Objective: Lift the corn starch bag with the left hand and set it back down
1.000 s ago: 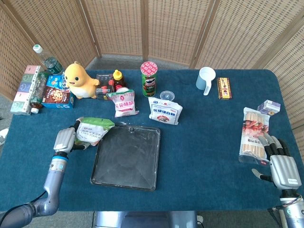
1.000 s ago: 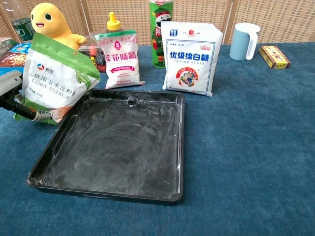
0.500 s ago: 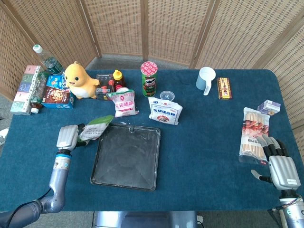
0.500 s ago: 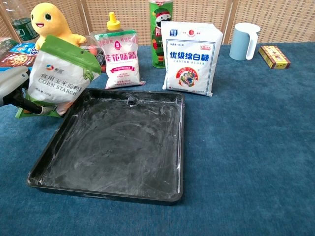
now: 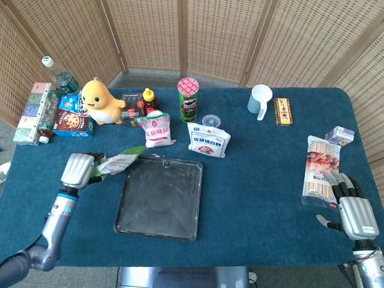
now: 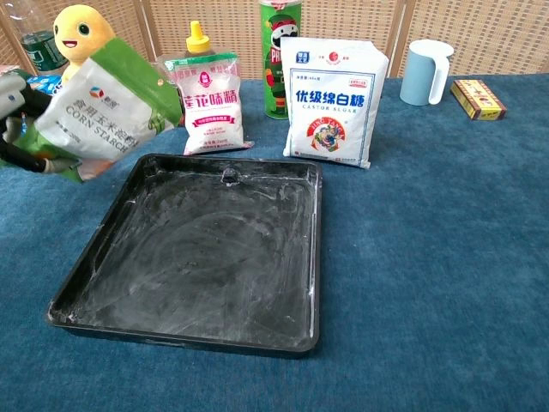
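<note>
The corn starch bag [image 6: 105, 113], white with green edges, hangs in the air at the left, tilted, above the table beside the black tray's [image 6: 287, 339] left rim. My left hand [image 5: 78, 169] grips it from the left side; in the chest view only part of that hand [image 6: 15, 120] shows at the frame's left edge. From the head view the bag [image 5: 120, 162] appears edge-on, just left of the tray [image 5: 129, 225]. My right hand [image 5: 354, 213] hovers far right near the table's front edge, fingers apart, holding nothing.
Behind the tray stand a pink-labelled bag [image 5: 157, 130], a white sugar bag [image 5: 208, 140], a green can [image 5: 188, 99], a yellow plush toy [image 5: 99, 102] and boxes [image 5: 73, 120]. A packet of bamboo sticks lies just beyond my right hand. A cup [image 5: 260, 99] stands at the back.
My left hand has raised the corn starch bag higher, tilting it more. The right hand has stayed put.
</note>
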`<state>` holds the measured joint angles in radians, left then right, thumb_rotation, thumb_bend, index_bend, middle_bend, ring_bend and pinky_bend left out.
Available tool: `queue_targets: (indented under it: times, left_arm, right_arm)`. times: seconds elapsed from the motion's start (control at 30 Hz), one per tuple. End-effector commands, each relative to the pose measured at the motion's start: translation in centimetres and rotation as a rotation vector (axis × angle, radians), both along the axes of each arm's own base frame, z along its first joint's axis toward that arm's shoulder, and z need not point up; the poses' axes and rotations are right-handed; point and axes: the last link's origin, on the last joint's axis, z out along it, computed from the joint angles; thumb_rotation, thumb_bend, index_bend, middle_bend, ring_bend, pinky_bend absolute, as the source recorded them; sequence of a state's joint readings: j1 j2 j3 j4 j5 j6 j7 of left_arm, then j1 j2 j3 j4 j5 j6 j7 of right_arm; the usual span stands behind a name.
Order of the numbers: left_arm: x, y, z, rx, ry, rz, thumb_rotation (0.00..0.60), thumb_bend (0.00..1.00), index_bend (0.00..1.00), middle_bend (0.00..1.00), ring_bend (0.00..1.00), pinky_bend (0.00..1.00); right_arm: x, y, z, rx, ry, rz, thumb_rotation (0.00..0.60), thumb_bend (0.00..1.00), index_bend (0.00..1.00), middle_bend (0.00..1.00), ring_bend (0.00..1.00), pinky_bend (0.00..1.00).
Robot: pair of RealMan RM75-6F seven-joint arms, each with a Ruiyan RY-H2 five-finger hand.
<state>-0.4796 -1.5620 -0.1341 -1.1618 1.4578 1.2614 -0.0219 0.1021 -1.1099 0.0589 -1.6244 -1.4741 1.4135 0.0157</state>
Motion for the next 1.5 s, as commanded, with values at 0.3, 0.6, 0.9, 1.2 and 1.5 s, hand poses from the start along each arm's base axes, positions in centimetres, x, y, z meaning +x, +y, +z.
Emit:
queue_targets:
  times: [0.3, 0.6, 0.9, 1.2, 1.5]
  left_arm:
    - [3.3, -0.7, 4.3, 0.017, 0.206, -0.37, 0.6, 0.36, 0.74, 0.69, 0.66, 0.7]
    - [5.8, -0.2, 5.7, 0.108, 0.626, -0.751, 0.6, 0.38, 0.75, 0.72, 0.69, 0.72]
    - [7.3, 0.3, 6.3, 0.179, 0.792, -0.906, 0.6, 0.38, 0.75, 0.72, 0.69, 0.72]
    - [8.1, 0.3, 5.7, 0.168, 0.912, -0.998, 0.6, 0.36, 0.8, 0.73, 0.69, 0.72]
    - [8.2, -0.3, 5.0, 0.115, 0.941, -0.977, 0.6, 0.38, 0.83, 0.74, 0.69, 0.72]
  right_arm:
    - [0.0, 0.0, 0.1, -0.001, -0.006, -0.001, 0.6, 0.0, 0.0, 0.0, 0.0, 0.04]
    - [0.0, 0.1, 0.5, -0.01, -0.017, 0.004, 0.6, 0.0, 0.0, 0.0, 0.0, 0.04]
    - [0.0, 0.1, 0.6, -0.01, -0.02, 0.004, 0.6, 0.0, 0.0, 0.0, 0.0, 0.04]
    - [-0.1, 0.0, 0.4, -0.005, -0.014, -0.001, 0.6, 0.0, 0.0, 0.0, 0.0, 0.04]
    - [-0.1, 0.0, 0.5, -0.007, -0.017, -0.002, 0.6, 0.0, 0.0, 0.0, 0.0, 0.04]
